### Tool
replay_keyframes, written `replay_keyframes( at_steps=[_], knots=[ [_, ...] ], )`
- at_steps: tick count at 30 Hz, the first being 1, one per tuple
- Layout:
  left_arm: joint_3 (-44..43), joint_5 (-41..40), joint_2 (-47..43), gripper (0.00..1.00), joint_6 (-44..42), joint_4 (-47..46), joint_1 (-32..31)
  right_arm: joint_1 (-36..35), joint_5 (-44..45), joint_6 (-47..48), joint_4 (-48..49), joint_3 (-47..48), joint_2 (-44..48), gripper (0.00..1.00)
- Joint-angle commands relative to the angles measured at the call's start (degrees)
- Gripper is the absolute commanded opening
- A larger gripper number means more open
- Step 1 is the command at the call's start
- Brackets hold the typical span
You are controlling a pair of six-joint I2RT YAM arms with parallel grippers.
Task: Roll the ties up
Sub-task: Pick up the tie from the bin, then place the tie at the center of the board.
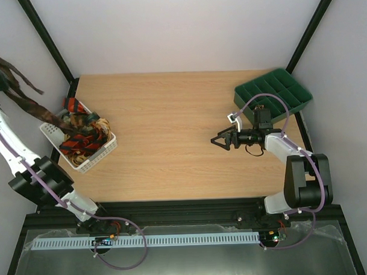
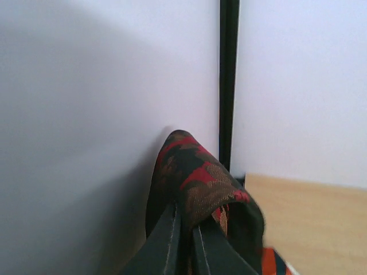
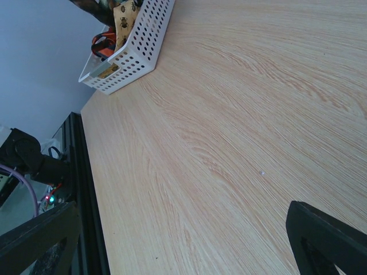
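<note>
- Right pincer (image 1: 217,141) is spread wide and pinches nothing; it hovers low over the bare wooden surface (image 1: 170,108), right of centre, tips aimed left.
- Right wrist view: its two fingers (image 3: 327,238) sit at the bottom corners, far apart, with only wood grain between them.
- White slotted basket (image 1: 50,132) sits on the left side of the surface, set at an angle, well apart from the right pincer.
- Inside the basket is a tangled heap of ties (image 1: 81,141): orange-and-black striped on top, tan-gold loops toward the near end. Can't count them.
- Dark brown tie (image 1: 31,100) runs from the basket's far end up and left, off the surface, hanging slack in the air. A loose end sticks out to the right near the top.
- Left pincer (image 2: 186,229) is pressed together on the dark brown tie, raised high at the far left, right beside the white side wall (image 2: 86,114).
- Left wrist view: the cloth folds over the fingertips, showing red and brown blotches on dark fabric, clamped between the closed fingers.
- Green compartment tray (image 1: 272,95) sits askew at the far right corner of the surface, close to a black frame post (image 1: 309,27).
</note>
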State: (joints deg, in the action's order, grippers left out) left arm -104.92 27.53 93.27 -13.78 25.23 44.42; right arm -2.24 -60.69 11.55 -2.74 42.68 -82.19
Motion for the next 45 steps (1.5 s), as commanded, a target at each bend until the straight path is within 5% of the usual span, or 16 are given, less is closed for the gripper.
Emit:
replay_keyframes(
  at_steps=[1, 9, 15, 21, 28, 33, 41, 45],
  knots=[
    [-8.0, 4.7, -2.0, 0.02, 6.9, -2.8, 1.3, 0.3, -1.9, 0.5, -2.1, 1.5, 0.4, 0.99],
    [-17.1, 6.6, -3.8, 0.02, 19.4, -15.1, 2.9, 0.3, -1.4, 0.3, -2.2, 2.3, 0.3, 0.99],
    [-22.3, 14.1, -2.6, 0.02, 36.6, -27.7, 2.6, 0.2, -0.1, 0.0, -2.2, 3.4, 0.7, 0.99],
    [-26.0, 20.9, 0.5, 0.02, 50.4, -35.2, -4.1, 0.2, 1.2, -0.2, -1.8, 3.8, 1.2, 0.99],
    [-22.7, 22.9, -3.2, 0.02, 36.2, -21.6, -23.4, 0.4, 3.4, -0.4, -1.6, 3.8, 1.8, 0.99],
    [-14.6, 17.2, -8.4, 0.02, 22.4, -11.7, -37.3, 0.9, 6.3, 0.4, -1.4, 3.8, 4.3, 0.99],
    [0.5, 16.6, -11.0, 0.02, 2.2, 4.8, -53.1, 2.8, 10.8, 2.7, -2.5, 4.5, 10.6, 0.99],
    [7.1, 23.1, -11.1, 0.02, -2.3, 8.9, -55.8, 2.9, 12.9, 3.8, -2.9, 4.2, 13.8, 0.99]
  ],
)
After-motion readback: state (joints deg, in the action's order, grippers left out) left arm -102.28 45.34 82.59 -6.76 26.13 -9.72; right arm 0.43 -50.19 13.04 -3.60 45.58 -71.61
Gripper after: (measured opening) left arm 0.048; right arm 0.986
